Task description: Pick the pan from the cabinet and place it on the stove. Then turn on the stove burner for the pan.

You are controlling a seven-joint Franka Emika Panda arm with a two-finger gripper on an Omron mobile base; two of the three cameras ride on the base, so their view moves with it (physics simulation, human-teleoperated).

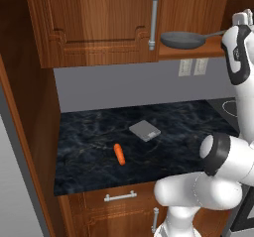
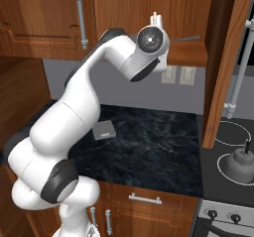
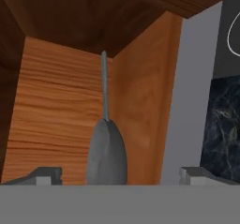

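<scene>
The dark-grey pan [image 1: 182, 39] rests on the bottom shelf of the open cabinet [image 1: 99, 28], its long handle [image 2: 186, 38] pointing right. In the hand view the pan [image 3: 107, 153] appears edge-on, with its thin handle [image 3: 105, 87] running away toward the cupboard's back corner. My gripper [image 3: 121, 175] is open, its two fingertips [image 3: 47, 175] spread wide on either side of the pan and short of it. The arm's wrist [image 2: 151, 40] is raised to shelf height in front of the opening. The black stove [image 2: 233, 142] lies below to the right, with a white burner ring [image 3: 229, 35].
The cabinet's open door [image 2: 225, 67] hangs between the shelf and the stove. A grey kettle [image 2: 241, 162] stands on a front burner, with black knobs [image 2: 213, 213] below. On the marbled counter [image 1: 163, 147] lie a carrot [image 1: 119, 153] and a flat grey block [image 1: 145, 130].
</scene>
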